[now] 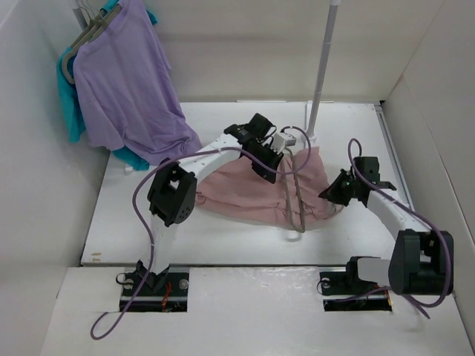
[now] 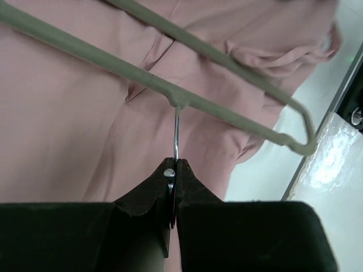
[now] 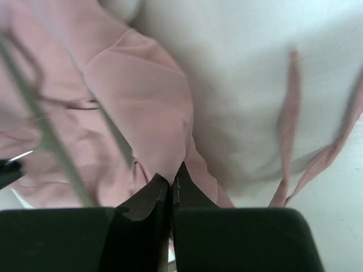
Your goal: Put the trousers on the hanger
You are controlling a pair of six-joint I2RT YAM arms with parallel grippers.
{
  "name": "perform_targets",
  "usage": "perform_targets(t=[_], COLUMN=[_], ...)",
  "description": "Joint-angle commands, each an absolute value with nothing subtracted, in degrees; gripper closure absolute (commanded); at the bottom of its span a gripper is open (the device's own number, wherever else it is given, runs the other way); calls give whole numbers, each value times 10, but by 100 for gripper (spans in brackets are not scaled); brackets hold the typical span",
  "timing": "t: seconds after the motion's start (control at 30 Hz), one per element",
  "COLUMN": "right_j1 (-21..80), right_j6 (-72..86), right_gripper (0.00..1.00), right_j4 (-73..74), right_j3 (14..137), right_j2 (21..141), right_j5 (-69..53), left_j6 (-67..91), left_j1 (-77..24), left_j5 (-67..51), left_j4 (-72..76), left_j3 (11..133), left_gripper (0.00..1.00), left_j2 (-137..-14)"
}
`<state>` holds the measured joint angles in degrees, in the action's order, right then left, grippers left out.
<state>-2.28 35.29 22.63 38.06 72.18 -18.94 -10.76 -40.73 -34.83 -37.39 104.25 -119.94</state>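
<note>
Room: white walls [image 1: 30, 185] close in the bench on the left, back and right. The light is flat and even.
Bench: the bench [image 1: 223, 245] is white, smooth and slightly glossy, so cloth should slide on it easily.
Shirts: a purple shirt [image 1: 126, 81] and a teal shirt [image 1: 70, 104] hang on thick hangers in the back-left corner, well away from both sets of fingers.
Trousers: the pink trousers [image 1: 237, 189] lie crumpled on the bench under and ahead of both sets of fingers. They are not yet over any bar.
Pole: an upright pole [image 1: 323, 67] stands behind the trousers, probably the rail for hanging later.
Hanger: the thin grey hanger [image 2: 153, 82] is held over the trousers by the left fingers. Its frame slants across the cloth.
Left fingers: the left fingers [image 2: 170, 170] are closed on the hanger's metal hook wire. Judging by this, the grip steadies the frame while the cloth is fed through.
Right fingers: the right fingers [image 3: 170, 187] are closed at the trousers' edge and appear to pinch a fold, likely to draw it toward the hanger.
Ties: thin pink ties [image 3: 289, 124] trail on the bench to the right of the right fingers and could snag.
</note>
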Motion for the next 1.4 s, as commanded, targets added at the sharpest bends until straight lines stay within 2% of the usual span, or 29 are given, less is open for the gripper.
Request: perform_targets(t=[0.0, 0.13, 0.23, 0.4, 0.5, 0.67, 0.83, 1.0, 1.2, 1.23, 1.33, 1.37], right_j1=[-27, -10, 60, 197, 234, 240, 215, 221, 222, 231, 257, 263], right_j6=[306, 276, 263, 288, 324, 344, 351, 362, 384, 359, 326, 321], right_gripper=[100, 100, 100, 100, 100, 100, 100, 100, 100, 94, 86, 79], right_j4=[264, 281, 270, 151, 71, -19, -73, -82, -117, -99, 18, 53], right_j3=[438, 476, 496, 466, 422, 369, 329, 345, 342, 356, 412, 425], right_j2=[660, 618, 607, 651, 700, 821, 894, 987, 999, 1011, 1011, 977], right_j5=[-145, -145, -132, -203, -219, -251, -266, -246, -229, -229, -174, -148], left_j6=[-101, -96, -96, -101, -106, -112, -112, -129, -137, -137, -137, -129], left_j1=[-404, -404, -404, -404, -404, -404, -404, -404, -404, -404, -404, -404], left_j5=[-303, -274, -281, -293, -293, -291, -286, -318, -371, -371, -347, -326], left_j4=[-369, -369, -358, -358, -358, -358, -352, -353, -353, -353, -359, -359], left_j3=[1037, 1032, 1017, 1012, 1005, 978, 959, 953, 953, 953, 968, 968], left_gripper=[100, 100, 100, 100, 100, 100, 100, 100, 100, 100, 100, 100], left_j2=[-1159, -1144, -1144, -1160, -1165, -1165, -1160, -1155, -1136, -1136, -1162, -1162])
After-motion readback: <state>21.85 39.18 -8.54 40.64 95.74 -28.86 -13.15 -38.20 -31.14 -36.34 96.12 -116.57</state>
